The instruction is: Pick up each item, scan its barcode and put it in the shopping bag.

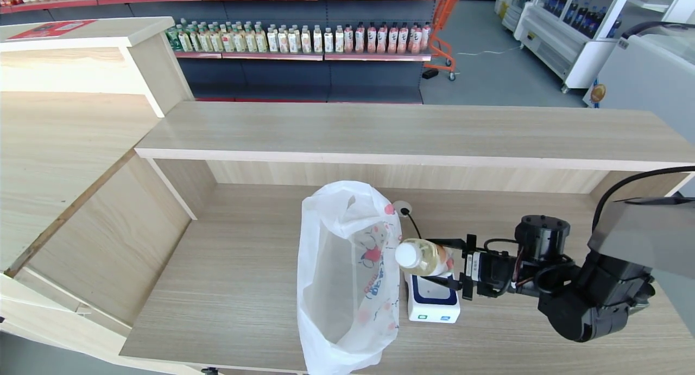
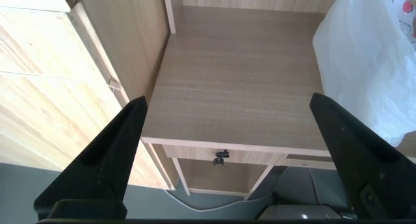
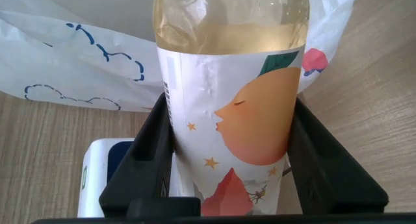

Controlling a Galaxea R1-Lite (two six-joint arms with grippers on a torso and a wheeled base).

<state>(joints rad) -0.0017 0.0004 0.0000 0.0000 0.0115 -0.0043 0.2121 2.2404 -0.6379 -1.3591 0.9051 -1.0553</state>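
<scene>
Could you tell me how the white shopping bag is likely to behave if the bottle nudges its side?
The shopping bag looks like thin, translucent film, so it would probably crumple rather than resist. It stands unsupported on the counter, so it may tip or slide.

This is a shop, a small supermarket. Long shelves [image 1: 304, 56] at the far side carry rows of bottled drinks [image 1: 304, 38], with glass-fronted coolers [image 1: 564, 22] at the far right and an orange trolley [image 1: 446, 33] between them. Nearer stands a wooden checkout counter [image 1: 380, 131] holding a barcode scanner [image 1: 433, 305] beside a plastic shopping bag [image 1: 342, 277].
</scene>
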